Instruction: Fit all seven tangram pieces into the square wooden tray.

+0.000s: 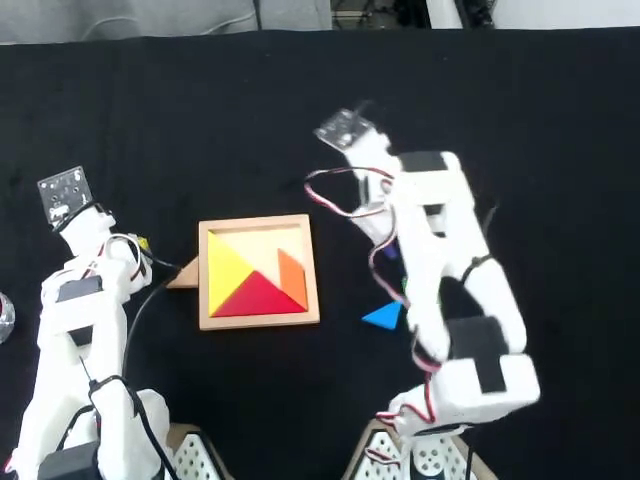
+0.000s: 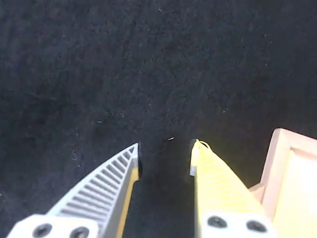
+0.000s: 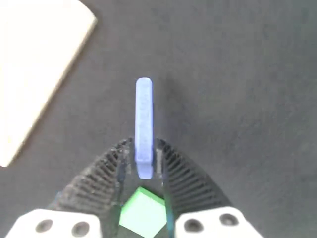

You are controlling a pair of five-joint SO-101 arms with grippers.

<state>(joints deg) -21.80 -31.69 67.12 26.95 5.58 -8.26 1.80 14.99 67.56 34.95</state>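
The square wooden tray (image 1: pixel 312 268) lies mid-table and holds a yellow triangle (image 1: pixel 226 268), a red triangle (image 1: pixel 260 298) and an orange piece (image 1: pixel 292 275). A wood-coloured triangle (image 1: pixel 184 276) touches the tray's left side. A blue triangle (image 1: pixel 383 316) lies on the cloth to the tray's right. My right gripper (image 3: pixel 144 153) is shut on a thin pale-blue piece (image 3: pixel 143 111) held on edge, with a green piece (image 3: pixel 143 218) close behind its fingers. A corner of the tray (image 3: pixel 34 64) shows nearby. My left gripper (image 2: pixel 166 153) stands open over bare cloth beside the tray's rim (image 2: pixel 277 168).
Black cloth covers the table. The right arm's white body (image 1: pixel 440 260) stands over the area right of the tray and hides part of it. Both arm bases (image 1: pixel 180 455) sit at the near edge.
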